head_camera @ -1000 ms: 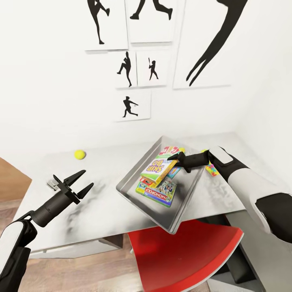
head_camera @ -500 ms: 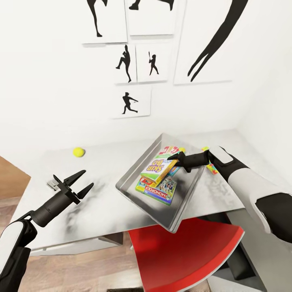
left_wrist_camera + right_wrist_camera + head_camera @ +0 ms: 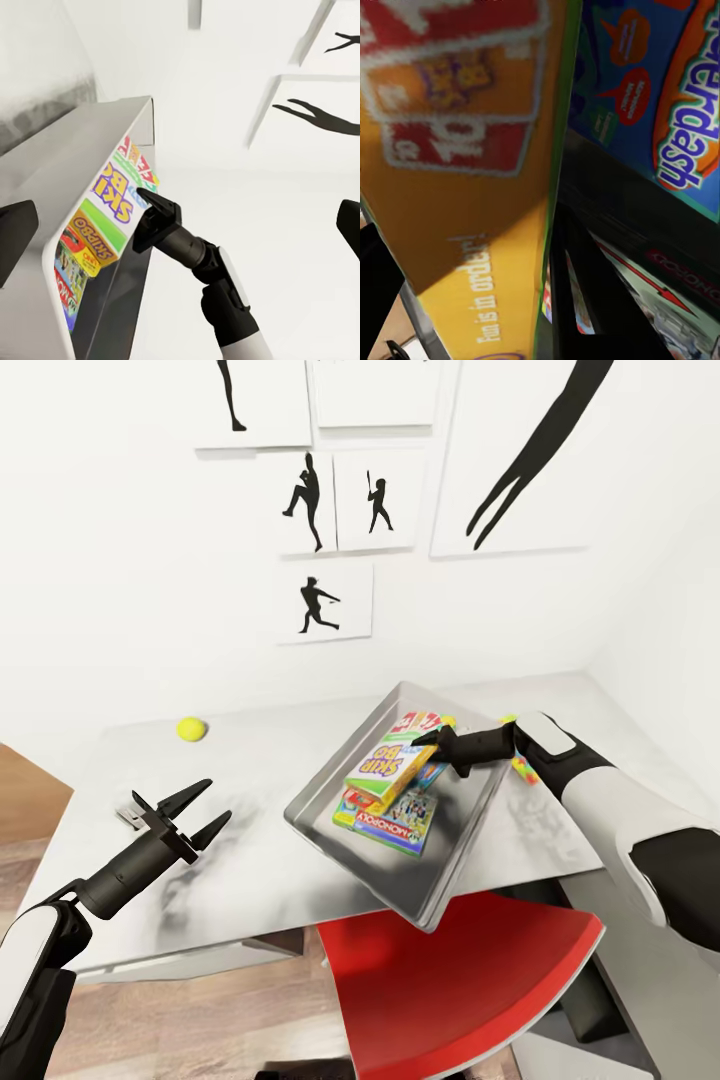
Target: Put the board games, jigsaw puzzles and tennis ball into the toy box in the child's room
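Reading largest first: grey worktop [image 3: 250, 860] carries the metal toy box [image 3: 440, 880], tilted, its near corner past the worktop edge. Three board games lie inside: Monopoly box [image 3: 395, 822] at the bottom, a blue box lettered "...erdash" [image 3: 675, 97], and the Skip-Bo box [image 3: 385, 768] on top. Right end effector [image 3: 440, 742] is clenched on the Skip-Bo box, not yet released. Left end effector [image 3: 185, 815] hovers with fingers spread, holding nothing. Still outside, by my judgement: coloured puzzle pieces [image 3: 522, 764] beside the toy box, and tennis ball [image 3: 190, 729] well apart at far left.
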Robot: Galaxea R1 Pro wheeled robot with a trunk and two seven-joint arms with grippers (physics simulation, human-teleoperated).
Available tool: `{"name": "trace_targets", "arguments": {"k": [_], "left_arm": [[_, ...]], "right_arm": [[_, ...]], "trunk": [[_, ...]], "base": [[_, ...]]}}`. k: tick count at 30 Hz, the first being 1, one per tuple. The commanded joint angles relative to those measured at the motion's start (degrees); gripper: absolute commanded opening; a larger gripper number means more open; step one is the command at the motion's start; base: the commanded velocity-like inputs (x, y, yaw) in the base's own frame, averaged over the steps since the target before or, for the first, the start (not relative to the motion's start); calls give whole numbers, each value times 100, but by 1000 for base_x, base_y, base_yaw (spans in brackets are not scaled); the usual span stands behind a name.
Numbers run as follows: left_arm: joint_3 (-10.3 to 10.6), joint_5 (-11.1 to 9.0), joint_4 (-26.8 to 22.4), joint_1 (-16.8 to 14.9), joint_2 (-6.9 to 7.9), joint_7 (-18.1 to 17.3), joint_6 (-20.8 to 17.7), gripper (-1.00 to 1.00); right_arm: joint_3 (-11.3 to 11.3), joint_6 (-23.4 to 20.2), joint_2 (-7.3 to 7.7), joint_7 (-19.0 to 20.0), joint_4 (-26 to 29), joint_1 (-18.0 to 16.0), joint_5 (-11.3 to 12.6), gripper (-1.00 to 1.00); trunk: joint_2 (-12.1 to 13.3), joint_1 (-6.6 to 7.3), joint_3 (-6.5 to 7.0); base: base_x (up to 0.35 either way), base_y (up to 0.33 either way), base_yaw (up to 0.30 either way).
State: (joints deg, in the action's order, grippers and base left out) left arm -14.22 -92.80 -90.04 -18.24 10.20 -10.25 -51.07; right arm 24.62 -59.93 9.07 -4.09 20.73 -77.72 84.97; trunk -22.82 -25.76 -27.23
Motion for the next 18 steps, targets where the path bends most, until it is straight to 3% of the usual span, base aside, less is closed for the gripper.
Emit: {"name": "trace_targets", "arguments": {"k": [1, 18], "left_arm": [[-7, 26, 2, -4, 0, -30, -24, 100], [-2, 29, 4, -4, 0, -27, -23, 100]], "right_arm": [[37, -7, 5, -39, 4, -26, 19, -100], [34, -7, -2, -37, 2, -161, 16, -100]], "trunk": [[-10, -3, -18], [-10, -3, -176]], "base": [[0, 0, 0], [0, 0, 0]]}}
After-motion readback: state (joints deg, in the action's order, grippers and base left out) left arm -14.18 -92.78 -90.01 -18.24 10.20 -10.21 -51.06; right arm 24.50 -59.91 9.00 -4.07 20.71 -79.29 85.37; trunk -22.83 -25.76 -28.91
